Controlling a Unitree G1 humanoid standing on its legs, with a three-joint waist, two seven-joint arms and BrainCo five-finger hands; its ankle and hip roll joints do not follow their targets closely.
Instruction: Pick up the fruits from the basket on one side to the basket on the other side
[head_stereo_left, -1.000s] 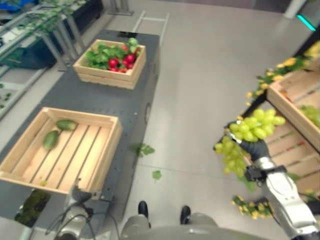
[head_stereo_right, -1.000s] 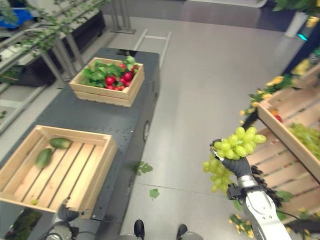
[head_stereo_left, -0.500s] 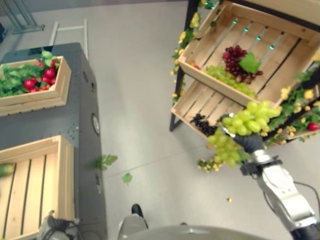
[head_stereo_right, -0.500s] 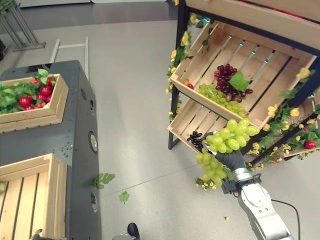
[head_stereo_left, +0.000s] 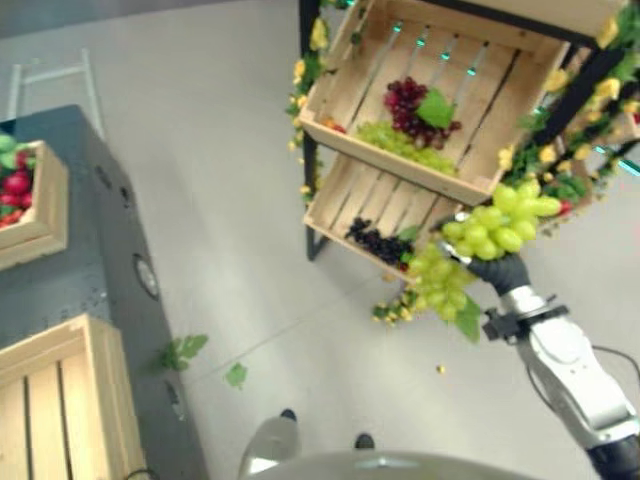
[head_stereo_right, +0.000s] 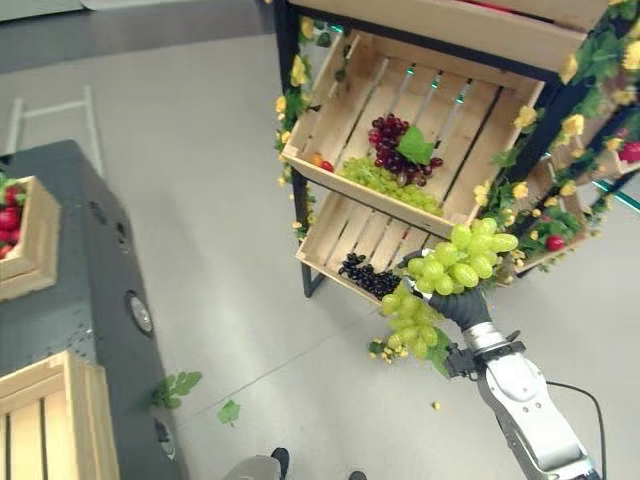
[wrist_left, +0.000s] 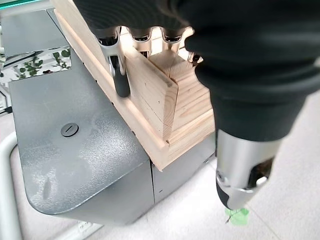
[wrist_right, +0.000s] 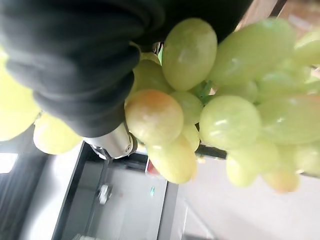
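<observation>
Left hand (wrist_left: 150, 30): fingers relaxed, hooked over the crate (head_stereo_left: 60, 400) on the bench (head_stereo_left: 90, 270). Right hand (head_stereo_right: 458, 305): closed around the green grape bunch (head_stereo_right: 445, 280), near the shelf crates (head_stereo_right: 420, 130). Judged status: fruit in transit, placement outstanding.

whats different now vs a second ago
Mostly the camera has swung to the robot's right: the dark table and its crates have slid to the view's left, and the wooden shelf crates have come into view. The right hand stays shut on the green grapes, raised in front of the shelf. The left hand rests at the table crate.
</observation>
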